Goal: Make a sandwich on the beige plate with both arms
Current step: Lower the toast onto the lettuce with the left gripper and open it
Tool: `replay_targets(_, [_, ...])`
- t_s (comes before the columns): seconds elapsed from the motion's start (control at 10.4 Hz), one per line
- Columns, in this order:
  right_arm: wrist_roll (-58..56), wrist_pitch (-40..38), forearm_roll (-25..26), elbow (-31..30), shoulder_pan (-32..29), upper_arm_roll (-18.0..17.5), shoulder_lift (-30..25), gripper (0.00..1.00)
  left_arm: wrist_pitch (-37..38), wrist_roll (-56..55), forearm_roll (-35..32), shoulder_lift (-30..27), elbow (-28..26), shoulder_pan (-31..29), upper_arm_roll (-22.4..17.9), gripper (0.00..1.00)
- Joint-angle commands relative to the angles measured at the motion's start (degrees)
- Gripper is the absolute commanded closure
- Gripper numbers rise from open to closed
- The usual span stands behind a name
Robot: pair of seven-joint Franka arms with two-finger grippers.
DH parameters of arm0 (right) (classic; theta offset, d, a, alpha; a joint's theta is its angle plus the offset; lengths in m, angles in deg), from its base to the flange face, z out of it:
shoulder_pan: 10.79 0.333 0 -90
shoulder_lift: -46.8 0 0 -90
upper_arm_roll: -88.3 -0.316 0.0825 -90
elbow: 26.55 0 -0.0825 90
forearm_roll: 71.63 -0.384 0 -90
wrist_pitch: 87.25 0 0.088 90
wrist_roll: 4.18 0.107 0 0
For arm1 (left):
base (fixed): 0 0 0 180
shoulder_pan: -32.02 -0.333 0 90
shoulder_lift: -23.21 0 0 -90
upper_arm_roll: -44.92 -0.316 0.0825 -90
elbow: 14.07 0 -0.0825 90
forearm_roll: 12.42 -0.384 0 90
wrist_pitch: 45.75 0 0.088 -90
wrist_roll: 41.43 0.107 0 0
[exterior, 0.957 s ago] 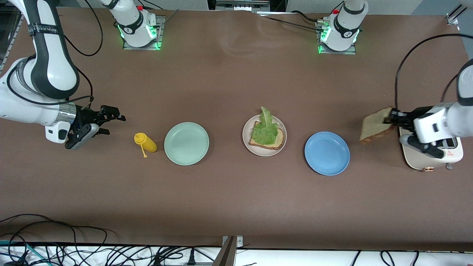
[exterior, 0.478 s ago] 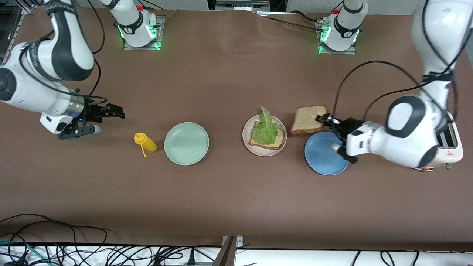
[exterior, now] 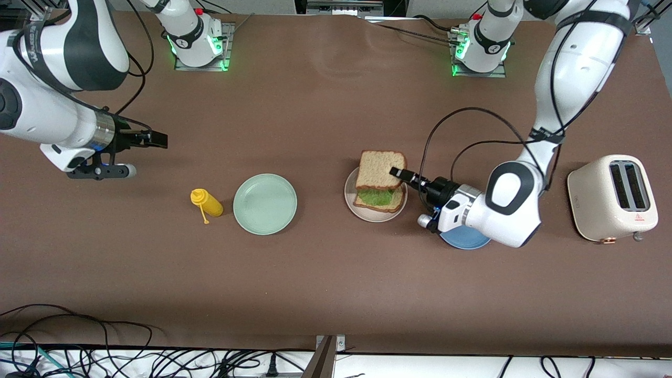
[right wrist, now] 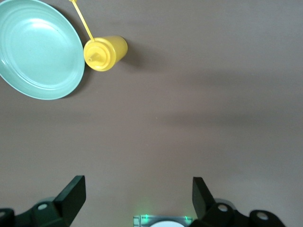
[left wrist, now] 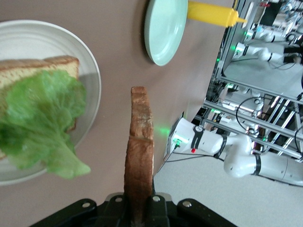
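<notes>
Two arms: both in view, the left arm reaching over the table's middle, the right arm waiting toward its own end of the table.
Left gripper (exterior: pixel 395 171): clamped tight on one edge of a slice of bread (exterior: pixel 381 170), holding it in the air over the beige plate (exterior: pixel 350 197).
Held slice: seen edge-on from the left wrist view (left wrist: pixel 140 156); from the front it hangs above the lettuce and hides much of it.
Beige plate: on the table between the mint-green plate (exterior: pixel 264 203) and the blue plate (exterior: pixel 464 239).
Lower slice (exterior: pixel 396 201): flat on the beige plate, with the lettuce leaf (exterior: pixel 375 197) lying on top of it.
Lettuce in the left wrist view (left wrist: pixel 40 123): ruffled, spilling past the lower slice's edge.
Right gripper (exterior: pixel 156 139): fingers spread wide, nothing between them, up over bare table toward the right arm's end.
Yellow bottle (exterior: pixel 207 203): just beside the mint-green plate, toward the right arm's end.
Toaster (exterior: pixel 611 197): toward the left arm's end, well apart from the blue plate.
Blue plate: largely covered by the left arm's wrist.
</notes>
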Motion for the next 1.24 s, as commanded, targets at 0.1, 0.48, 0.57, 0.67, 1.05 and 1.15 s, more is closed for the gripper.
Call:
replay_targets(0.1, [2.6, -4.4, 2.4, 2.3, -0.9, -2.1, -0.3, 0.0, -2.1, 13.6, 6.4, 7.8, 1.6, -0.1, -0.6, 1.0])
replay_targets(0.48, [3.0, -2.3, 1.7, 3.5, -1.3, -1.8, 0.2, 0.0, -2.1, 14.2, 6.0, 7.8, 1.5, 0.2, -2.6, 0.65])
replay_targets(0.57, [2.6, -2.1, 1.6, 3.8, -2.2, -1.6, 1.0, 0.0, -2.2, 14.4, 5.9, 7.7, 1.5, 0.3, -3.0, 0.01])
replay_targets(0.67, [2.1, -2.3, 1.4, 4.6, -2.8, -1.6, 1.4, 0.0, -2.5, 14.4, 5.1, 7.5, 1.5, 0.3, -3.1, 0.0])
replay_targets(1.05, [3.0, -2.6, 1.9, 5.0, -2.3, -1.9, 1.5, 0.0, -2.5, 14.3, -7.5, 4.0, 2.3, -1.0, -4.5, 0.0])
replay_targets(1.15, [3.1, -2.7, 1.8, 4.9, -2.3, -1.9, 1.4, 0.0, -2.4, 14.0, -12.3, 2.2, 2.4, -1.2, -4.5, 0.0])
